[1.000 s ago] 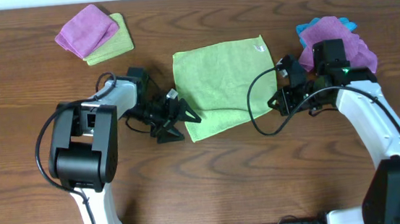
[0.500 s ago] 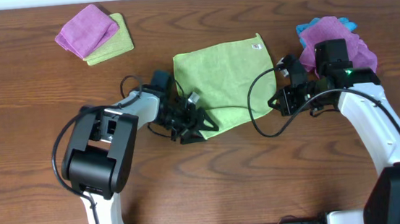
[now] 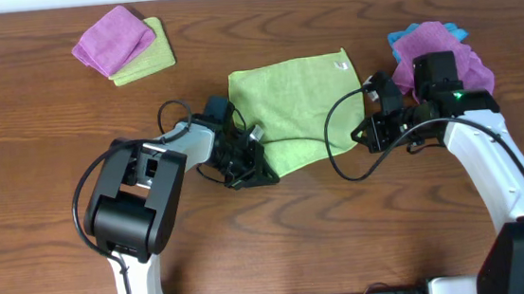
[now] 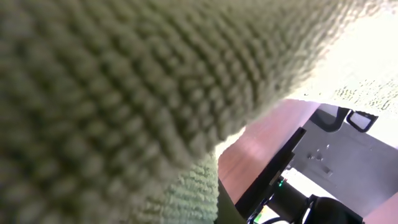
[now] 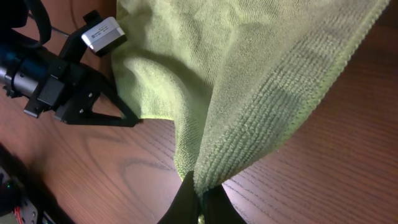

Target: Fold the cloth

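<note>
At the middle of the table [image 3: 31,120], the green cloth [image 3: 300,91] is being gripped along its near edge, which is running left to right between the arms, with the far edge lying straight beyond. Its near-right corner is being clamped by the right gripper [image 5: 199,196] (fingers together on fabric). The left gripper [image 3: 254,167] is being shown at the near-left corner, and its jaws are together.

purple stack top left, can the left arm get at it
Likely not yet: the left gripper is at a corner of the cloth, maybe gripping it. Nothing lies between it and the stack, so after letting go, probably yes.
</note>
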`<state>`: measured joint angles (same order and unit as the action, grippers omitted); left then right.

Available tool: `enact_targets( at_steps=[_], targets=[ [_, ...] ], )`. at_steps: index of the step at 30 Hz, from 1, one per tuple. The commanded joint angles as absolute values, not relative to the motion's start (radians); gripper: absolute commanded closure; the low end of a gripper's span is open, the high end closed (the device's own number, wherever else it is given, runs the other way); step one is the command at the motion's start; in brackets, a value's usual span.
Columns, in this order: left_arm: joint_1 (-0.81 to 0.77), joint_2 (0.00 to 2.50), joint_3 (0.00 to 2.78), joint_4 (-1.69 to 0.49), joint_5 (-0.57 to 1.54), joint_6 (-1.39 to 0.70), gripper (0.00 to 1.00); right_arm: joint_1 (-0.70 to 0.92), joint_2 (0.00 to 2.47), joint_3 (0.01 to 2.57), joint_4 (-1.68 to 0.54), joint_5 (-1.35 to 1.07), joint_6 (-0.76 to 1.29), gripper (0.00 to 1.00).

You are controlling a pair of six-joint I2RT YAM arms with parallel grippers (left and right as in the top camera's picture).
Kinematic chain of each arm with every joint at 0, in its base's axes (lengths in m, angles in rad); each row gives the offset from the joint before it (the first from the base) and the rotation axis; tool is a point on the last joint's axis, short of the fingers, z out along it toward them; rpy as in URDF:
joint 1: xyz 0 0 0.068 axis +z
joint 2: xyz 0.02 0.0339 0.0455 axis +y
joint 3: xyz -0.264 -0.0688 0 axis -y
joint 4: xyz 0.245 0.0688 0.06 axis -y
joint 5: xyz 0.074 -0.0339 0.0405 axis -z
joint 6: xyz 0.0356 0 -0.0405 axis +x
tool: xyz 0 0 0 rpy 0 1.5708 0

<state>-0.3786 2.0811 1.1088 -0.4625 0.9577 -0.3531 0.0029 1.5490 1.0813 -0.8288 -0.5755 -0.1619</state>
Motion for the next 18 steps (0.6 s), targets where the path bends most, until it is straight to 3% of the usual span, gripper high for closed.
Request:
enact_targets(
  at_steps=[1,8,18],
  targets=[
    [-0.343,2.123,1.079,-0.532,0.772,-0.299,0.94,0.001,1.526,1.077,-0.838,-0.594,-0.182,0.99],
    [-0.286,1.961,1.079,-0.719,0.625,-0.205,0.94,0.001,1.526,1.065,-0.894,-0.546,-0.228,0.99],
    [-0.299,1.809,1.077,-0.768,0.617,-0.249,0.94,0.001,1.456,0.899,-0.860,-0.546,-0.212,0.99]
  ],
)
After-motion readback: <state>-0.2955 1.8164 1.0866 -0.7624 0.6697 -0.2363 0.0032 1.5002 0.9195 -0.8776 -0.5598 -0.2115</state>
